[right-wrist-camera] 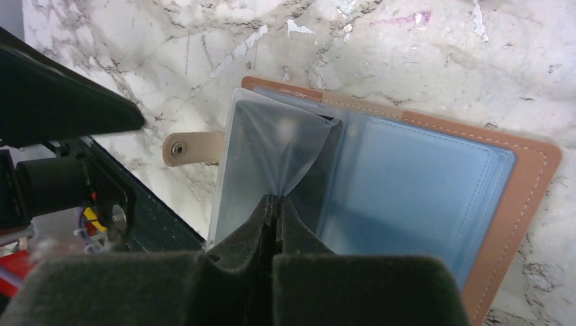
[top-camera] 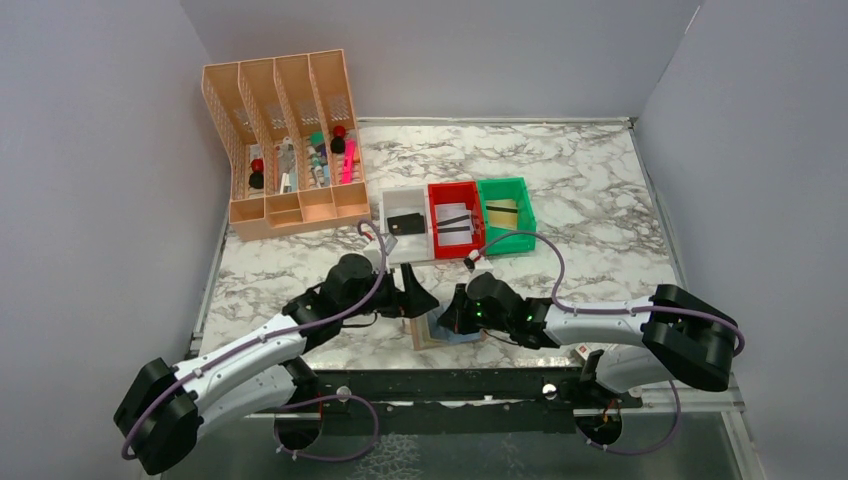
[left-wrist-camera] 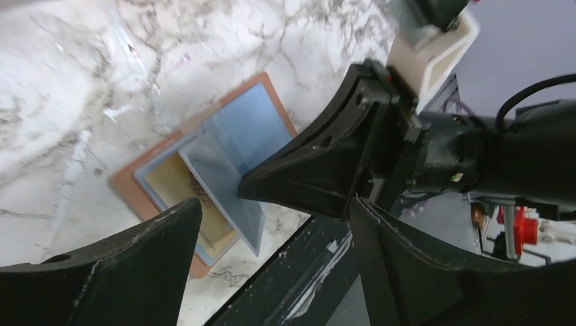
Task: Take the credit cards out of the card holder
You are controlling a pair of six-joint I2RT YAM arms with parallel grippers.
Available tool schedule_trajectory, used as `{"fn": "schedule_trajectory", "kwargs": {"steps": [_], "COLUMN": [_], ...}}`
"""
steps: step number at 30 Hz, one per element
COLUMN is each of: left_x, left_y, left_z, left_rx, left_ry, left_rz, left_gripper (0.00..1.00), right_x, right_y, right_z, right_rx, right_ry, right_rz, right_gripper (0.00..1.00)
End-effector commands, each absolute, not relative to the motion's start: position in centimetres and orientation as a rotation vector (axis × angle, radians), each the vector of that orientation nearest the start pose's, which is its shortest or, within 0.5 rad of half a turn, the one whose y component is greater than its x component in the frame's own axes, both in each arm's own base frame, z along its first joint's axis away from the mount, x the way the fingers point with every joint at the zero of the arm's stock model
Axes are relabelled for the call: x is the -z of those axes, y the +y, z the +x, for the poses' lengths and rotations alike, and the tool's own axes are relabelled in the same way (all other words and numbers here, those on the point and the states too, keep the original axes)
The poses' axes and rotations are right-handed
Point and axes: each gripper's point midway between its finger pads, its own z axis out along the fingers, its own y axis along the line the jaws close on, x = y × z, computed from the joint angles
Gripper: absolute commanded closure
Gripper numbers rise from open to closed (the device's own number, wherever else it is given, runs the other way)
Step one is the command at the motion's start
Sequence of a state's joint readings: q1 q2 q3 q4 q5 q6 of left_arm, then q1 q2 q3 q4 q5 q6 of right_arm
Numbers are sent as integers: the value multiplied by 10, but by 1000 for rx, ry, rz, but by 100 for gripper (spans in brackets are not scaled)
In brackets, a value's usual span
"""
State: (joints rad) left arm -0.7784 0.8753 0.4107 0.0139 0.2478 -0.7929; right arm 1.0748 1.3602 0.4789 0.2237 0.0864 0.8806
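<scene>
The brown card holder point(right-wrist-camera: 530, 170) lies open on the marble near the table's front edge, its pale blue sleeves up. My right gripper point(right-wrist-camera: 275, 198) is shut on one clear sleeve point(right-wrist-camera: 272, 146) and holds it up in a pinched fold. Under that sleeve, in the left wrist view, a tan-gold credit card point(left-wrist-camera: 170, 182) sits in a pocket of the card holder point(left-wrist-camera: 132, 193). My left gripper point(left-wrist-camera: 275, 204) hovers just left of the holder, open, with nothing between its fingers. From above, both grippers point(top-camera: 415, 295) point(top-camera: 452, 312) cover most of the holder point(top-camera: 428, 337).
Behind the holder stand a white bin point(top-camera: 392, 243) with a dark card, a red bin point(top-camera: 452, 190) and a green bin point(top-camera: 505, 186) with cards. A peach desk organiser point(top-camera: 285, 140) fills the back left. The black table edge point(left-wrist-camera: 299, 272) runs just beside the holder.
</scene>
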Motion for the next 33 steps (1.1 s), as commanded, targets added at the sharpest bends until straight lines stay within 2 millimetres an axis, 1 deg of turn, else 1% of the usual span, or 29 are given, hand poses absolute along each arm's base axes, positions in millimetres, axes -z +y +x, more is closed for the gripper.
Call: {"fn": "schedule_trajectory", "kwargs": {"steps": [1, 7, 14, 17, 25, 29, 33], "left_x": [-115, -99, -79, -79, -90, -89, -91], "left_y": [-274, -284, -290, -295, -311, -314, -318], "left_z": [148, 145, 146, 146, 147, 148, 150], "left_rx": [1212, 1179, 1158, 1192, 1288, 1302, 1318], "left_ry": [2280, 2319, 2359, 2343, 2282, 2280, 2272], "left_rz": [202, 169, 110, 99, 102, 91, 83], "left_gripper": [19, 23, 29, 32, 41, 48, 50], "right_x": [-58, -55, -54, -52, -45, -42, -39], "right_y": [326, 322, 319, 319, 315, 312, 304], "right_z": [151, 150, 150, 148, 145, 144, 142], "right_rx": [-1023, -1021, -1024, -1027, -1025, -999, -954], "right_ry": [2364, 2368, 2363, 2368, 2390, 2412, 2436], "right_rz": [-159, -146, -136, -135, -123, -136, -141], "right_gripper": [99, 99, 99, 99, 97, 91, 81]}}
